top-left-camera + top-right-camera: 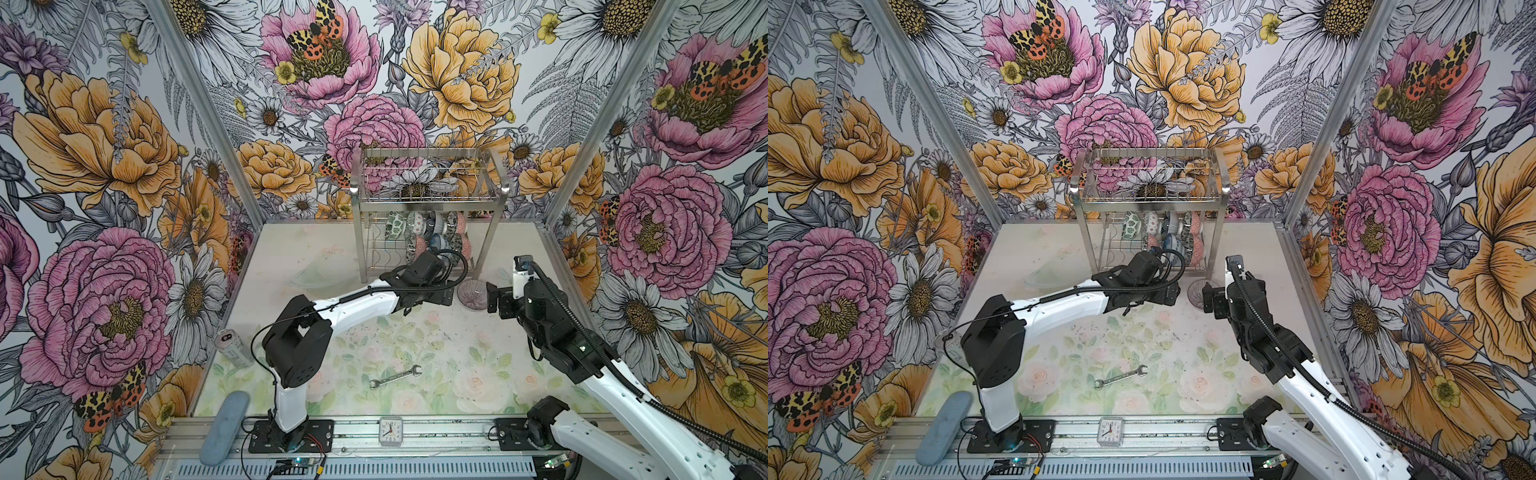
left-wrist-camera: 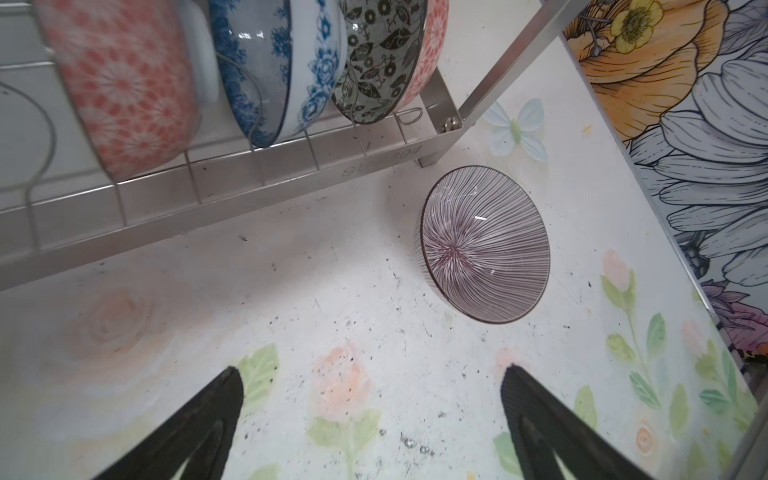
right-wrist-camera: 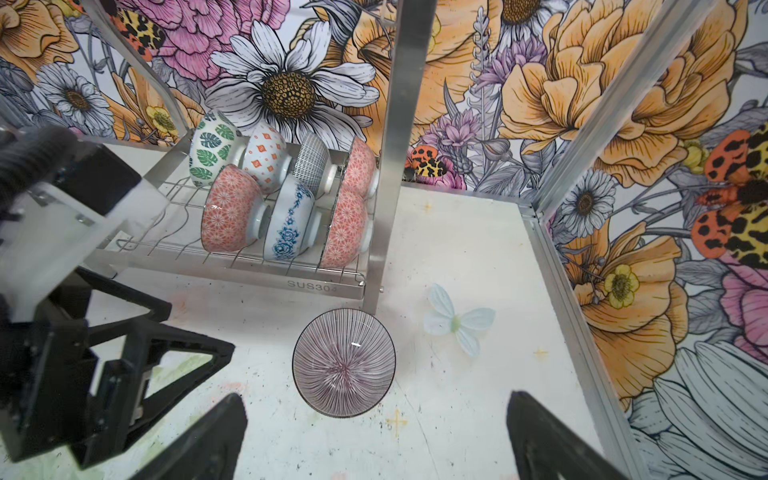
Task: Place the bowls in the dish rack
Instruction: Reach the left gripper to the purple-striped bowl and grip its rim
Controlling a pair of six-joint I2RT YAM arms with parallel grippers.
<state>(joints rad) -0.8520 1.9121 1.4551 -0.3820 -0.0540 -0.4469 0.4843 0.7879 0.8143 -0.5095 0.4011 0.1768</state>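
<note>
One striped bowl (image 3: 344, 362) sits just ahead of the right gripper (image 3: 374, 395), spread empty apparently to take it; left gripper (image 2: 372, 369) empty, spread too

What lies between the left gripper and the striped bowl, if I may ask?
Bare tabletop alone separates left gripper and striped bowl; left wrist view.

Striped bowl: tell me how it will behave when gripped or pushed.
The striped bowl shows glare spots: probably glazed and slippery. It seems ceramic, so likely stiff, and could chip against the dish rack beside it. Its flared wall suggests a rim push may tip it.
</note>
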